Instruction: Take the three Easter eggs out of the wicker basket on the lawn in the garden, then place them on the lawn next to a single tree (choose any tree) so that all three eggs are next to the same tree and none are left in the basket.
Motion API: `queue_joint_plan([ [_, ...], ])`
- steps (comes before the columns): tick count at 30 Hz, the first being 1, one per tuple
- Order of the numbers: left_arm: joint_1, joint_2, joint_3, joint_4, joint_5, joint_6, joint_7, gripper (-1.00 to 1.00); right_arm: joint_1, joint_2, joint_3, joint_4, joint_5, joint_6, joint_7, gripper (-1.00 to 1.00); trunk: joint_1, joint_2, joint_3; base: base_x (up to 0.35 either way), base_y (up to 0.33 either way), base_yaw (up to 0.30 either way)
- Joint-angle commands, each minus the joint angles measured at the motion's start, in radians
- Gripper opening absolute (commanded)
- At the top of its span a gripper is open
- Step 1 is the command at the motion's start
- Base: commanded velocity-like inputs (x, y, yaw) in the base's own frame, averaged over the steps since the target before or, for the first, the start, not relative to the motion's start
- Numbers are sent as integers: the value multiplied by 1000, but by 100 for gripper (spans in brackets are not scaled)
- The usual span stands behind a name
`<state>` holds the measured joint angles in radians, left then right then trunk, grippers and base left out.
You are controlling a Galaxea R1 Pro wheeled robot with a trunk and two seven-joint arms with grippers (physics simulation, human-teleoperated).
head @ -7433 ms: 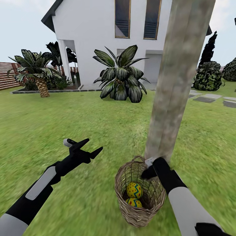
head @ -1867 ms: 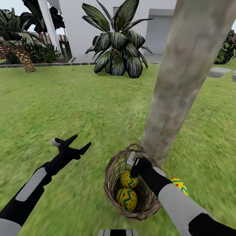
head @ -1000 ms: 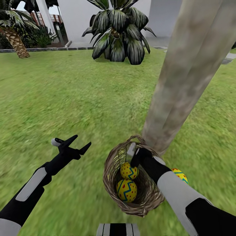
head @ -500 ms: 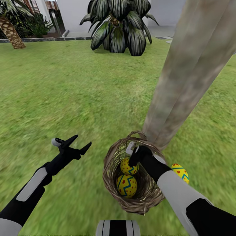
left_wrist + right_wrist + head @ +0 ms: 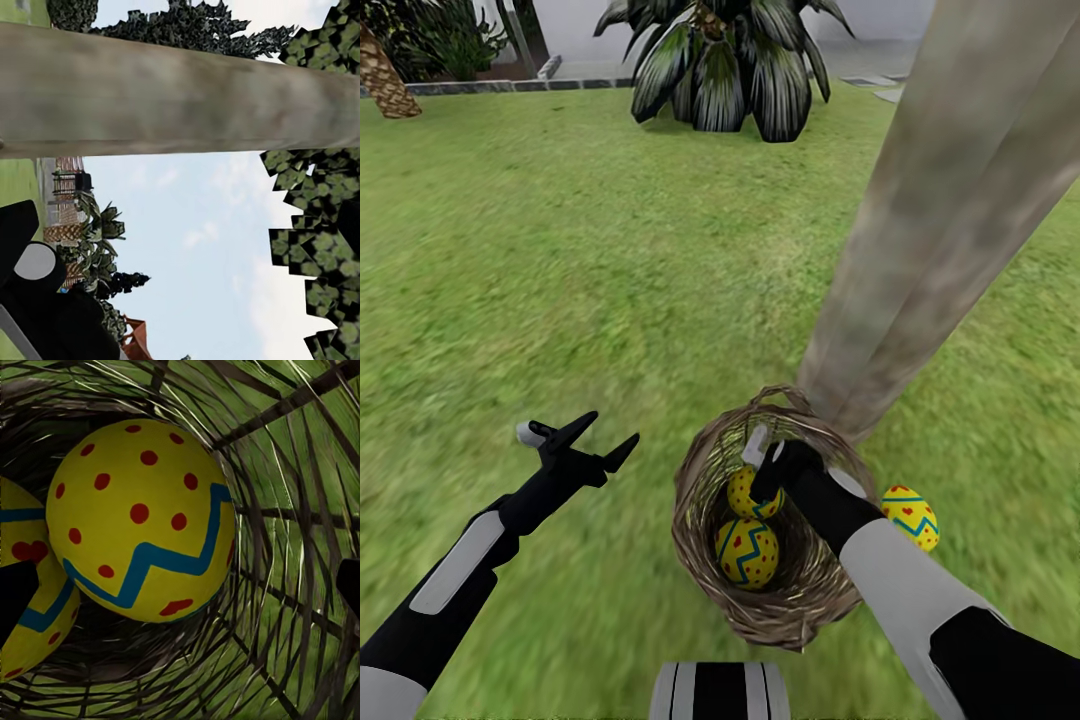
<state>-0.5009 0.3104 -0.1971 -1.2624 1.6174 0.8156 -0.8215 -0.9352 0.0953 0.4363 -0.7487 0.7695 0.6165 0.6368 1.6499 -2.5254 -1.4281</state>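
You have three yellow Easter eggs (image 5: 747, 551) before you, each with red dots and a blue zigzag band, and the nearest one in the right wrist view (image 5: 139, 517) shows that band running across its lower half. Your wicker basket (image 5: 705, 480) is brown open weave against the mottled green lawn (image 5: 560, 250), and the tree (image 5: 930, 220) beside it has a blotchy grey-brown trunk. Your arms are black with white panels, the left gripper (image 5: 600, 440) black.

No readable text or labels.
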Motion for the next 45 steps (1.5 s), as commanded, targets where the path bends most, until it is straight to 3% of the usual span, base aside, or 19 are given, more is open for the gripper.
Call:
queue_joint_plan([
  [1,-1,1,-2,0,7,5,-1,100,0,0,1,-1,10,2,9,100,0,-1,-5,0,0,0],
  [21,-1,1,-2,0,7,5,-1,100,0,0,0,-61,9,8,-3,100,9,-5,-82,0,0,0],
  [25,-1,1,-2,0,7,5,-1,100,0,1,-1,-86,9,15,-43,100,9,-5,-82,0,0,0],
  [45,-1,1,-2,0,7,5,-1,100,0,0,-2,-86,7,16,-66,100,18,-10,-159,0,0,0],
])
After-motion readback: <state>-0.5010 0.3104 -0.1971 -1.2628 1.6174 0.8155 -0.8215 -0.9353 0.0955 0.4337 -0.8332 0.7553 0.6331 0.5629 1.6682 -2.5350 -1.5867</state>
